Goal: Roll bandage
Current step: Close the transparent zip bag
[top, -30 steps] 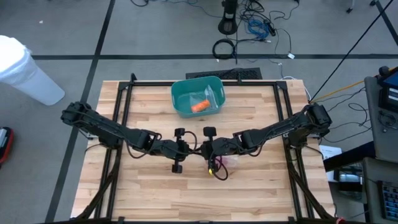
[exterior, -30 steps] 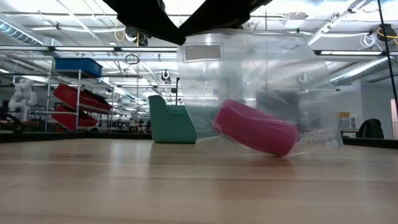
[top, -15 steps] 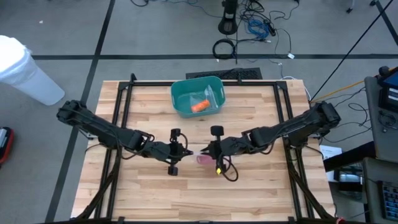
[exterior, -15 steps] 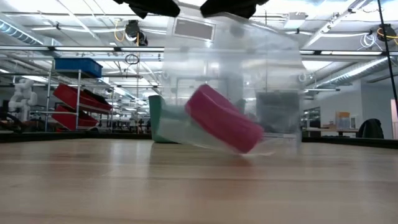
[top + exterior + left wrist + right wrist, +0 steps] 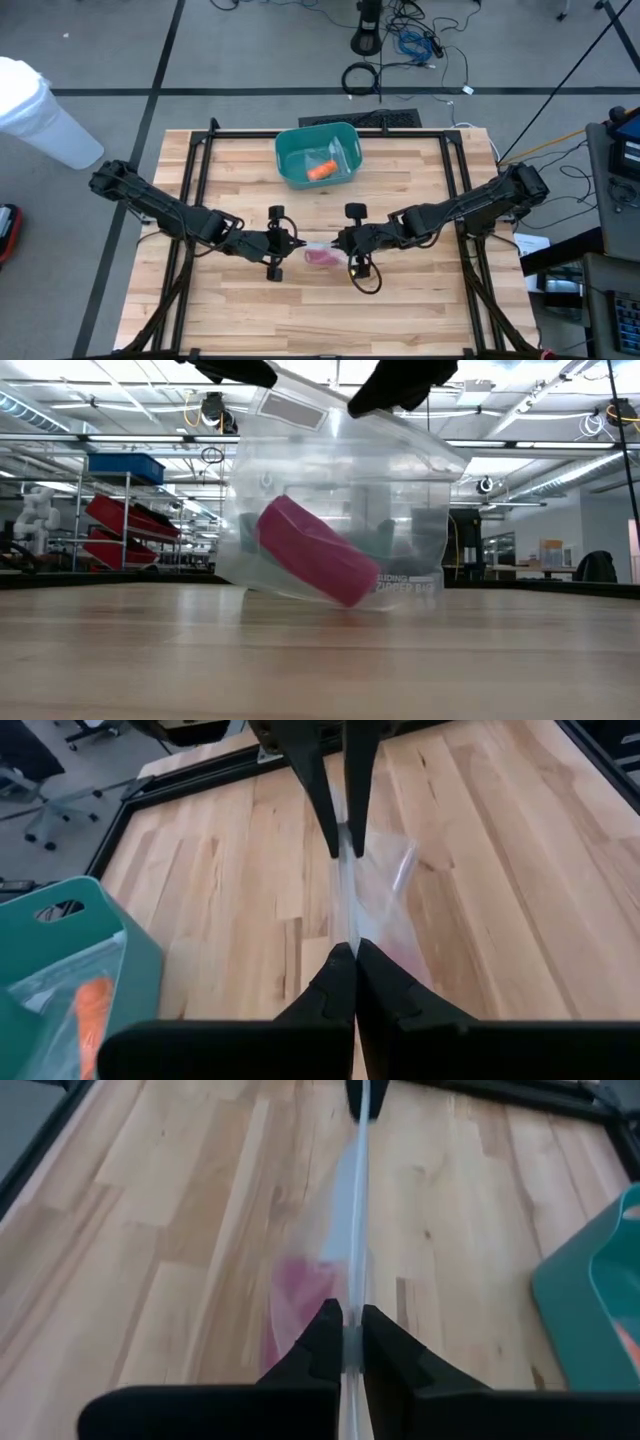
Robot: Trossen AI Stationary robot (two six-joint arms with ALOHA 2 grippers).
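Left tool (image 5: 298, 243) & right tool (image 5: 335, 243) each pinch the top edge of a clear zip bag (image 5: 340, 510), held stretched between them above the wooden surface (image 5: 400, 300). Pink bandage roll (image 5: 315, 550) sits tilted inside the bag. Green bin (image 5: 318, 155) at the back.

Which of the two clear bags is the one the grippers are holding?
The zipper bag with the pink roll, stretched between the left gripper and right gripper at mid-table. The other bag, with an orange item, lies in the teal bin.

Bright even overhead light, glaring ceiling strips (image 5: 560, 442) (low view), soft shadows, blurred foreground tabletop (image 5: 320, 660)
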